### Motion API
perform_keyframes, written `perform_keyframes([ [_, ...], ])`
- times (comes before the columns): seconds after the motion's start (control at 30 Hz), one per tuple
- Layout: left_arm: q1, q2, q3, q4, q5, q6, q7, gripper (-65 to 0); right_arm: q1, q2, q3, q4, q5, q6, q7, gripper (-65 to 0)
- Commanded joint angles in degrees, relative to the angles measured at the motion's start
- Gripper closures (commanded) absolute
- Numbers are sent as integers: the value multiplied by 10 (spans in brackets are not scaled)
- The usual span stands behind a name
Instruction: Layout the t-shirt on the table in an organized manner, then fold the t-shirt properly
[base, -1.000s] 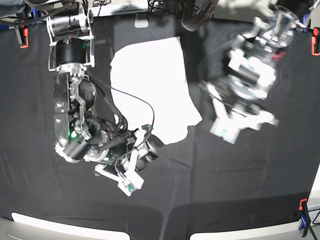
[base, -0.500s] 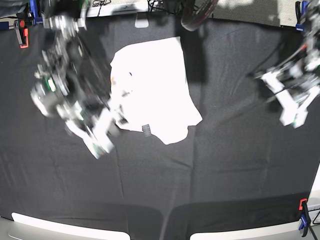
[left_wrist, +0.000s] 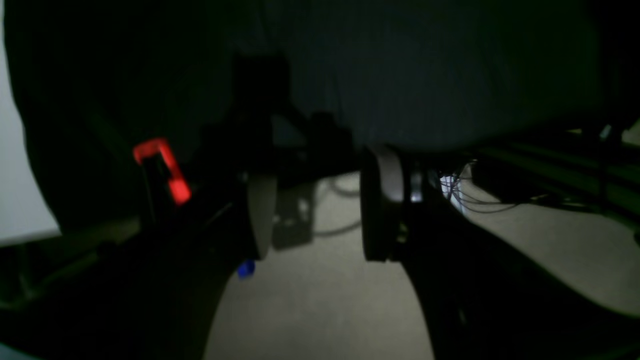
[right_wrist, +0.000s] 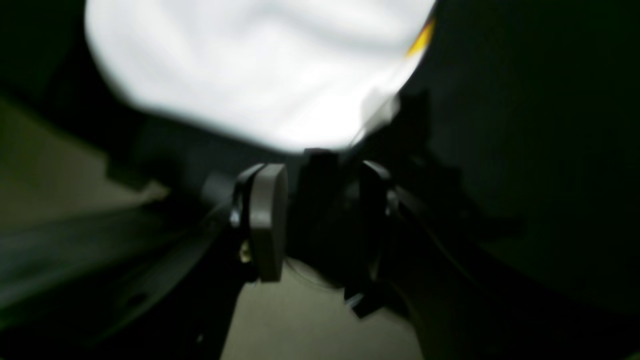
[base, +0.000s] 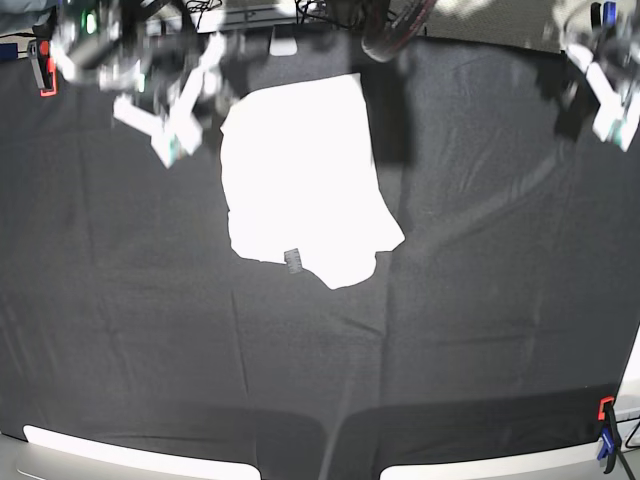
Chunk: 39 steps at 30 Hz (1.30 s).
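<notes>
Black cloth covers the tabletop (base: 480, 300), edged with red-and-blue clips. Both tools hang released and empty, jaws apart: the right tool (right_wrist: 322, 222) near the t-shirt (base: 300, 180), the left tool (left_wrist: 317, 215) well apart from it. The white t-shirt lies folded, its outline uneven, between them.

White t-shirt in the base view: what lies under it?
Black cloth shows all around the white t-shirt, so the shirt lies on the cloth-covered table. Whatever its folded layers cover, including any print, cannot be seen.
</notes>
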Motion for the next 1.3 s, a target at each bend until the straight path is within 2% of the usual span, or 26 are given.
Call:
perform_keyframes([
  [0.0, 25, -4, -7, 7, -3, -7, -3, -249, -28, 0, 2, 17, 7, 1, 9, -235],
  [0.13, 105, 6, -7, 7, -3, -35, -32, -249, -148, 0, 2, 20, 7, 7, 9, -235],
  [0.3, 157, 19, -5, -5, -3, -39, -35, -249, -269, 0, 1, 11, 5, 10, 22, -235],
  [0.43, 170, 22, 23, -79, -14, -72, -85, -249, -293, 2, 1, -68, -19, 40, 126, -235],
  [0.5, 157, 22, 58, -144, -9, -98, -120, -249, -268, 15, 0, -144, -19, 44, 147, -235],
  [0.57, 121, 22, 101, -219, 24, -136, -155, -249, -231, 28, -3, -240, -19, 43, 171, -235],
  [0.77, -58, 30, 232, -480, 79, -141, -229, -249, -83, 68, -33, -558, -19, 42, 302, -235],
  [0.87, -148, 58, 273, -628, 126, -126, -274, -250, -8, 86, -62, -713, -31, 30, 378, -236],
  [0.93, -200, 80, 289, -726, 154, -109, -305, -250, 38, 92, -83, -808, -60, 18, 441, -236],
  [1.0, -247, 102, 294, -819, 170, -106, -330, -250, 77, 94, -106, -893, -97, 10, 511, -235],
  [1.07, -289, 122, 294, -903, 192, -106, -374, -250, 112, 94, -128, -967, -119, -21, 574, -236],
  [1.13, -328, 141, 294, -975, 243, -100, -425, -250, 146, 93, -156, -1024, -119, -56, 598, -236],
  [1.23, -375, 167, 294, -1047, 282, -61, -410, -250, 186, 94, -199, -1068, -119, -77, 591, -236],
  [1.27, -383, 174, 294, -1059, 286, -59, -402, -250, 194, 94, -212, -1071, -119, -81, 587, -236],
])
